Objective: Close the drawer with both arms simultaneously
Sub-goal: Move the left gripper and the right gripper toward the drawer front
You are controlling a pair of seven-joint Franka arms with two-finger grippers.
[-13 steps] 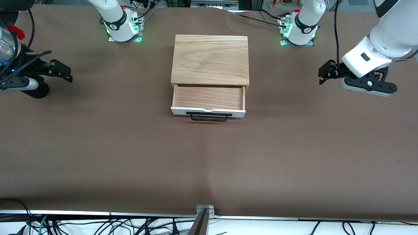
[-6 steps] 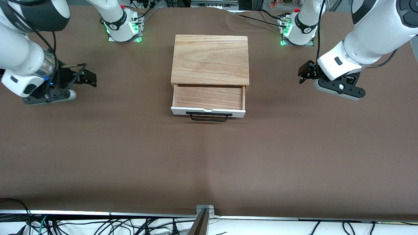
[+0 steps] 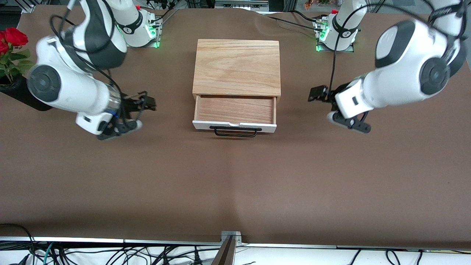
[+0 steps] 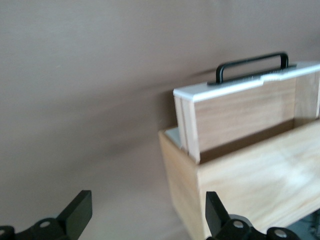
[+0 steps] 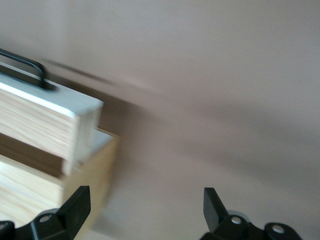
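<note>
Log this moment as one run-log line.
drawer: open, untouched | left gripper: open, beside box, left-arm end | right gripper: open, beside box, right-arm end

Shallow light-wood drawer (image 3: 235, 110) with white front panel and black wire handle (image 3: 235, 131), pulled open from oak-coloured box (image 3: 237, 67), mid-bench toward the robot-base edge, white arms flanking.

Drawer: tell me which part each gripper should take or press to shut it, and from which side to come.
Best not to grasp: press the drawer's white front panel, which faces the front camera. It stands pulled out of the box. The left gripper and right gripper, both open, flank it; each could meet the panel's end nearest it, clear of the black handle, pushing toward the box.
</note>
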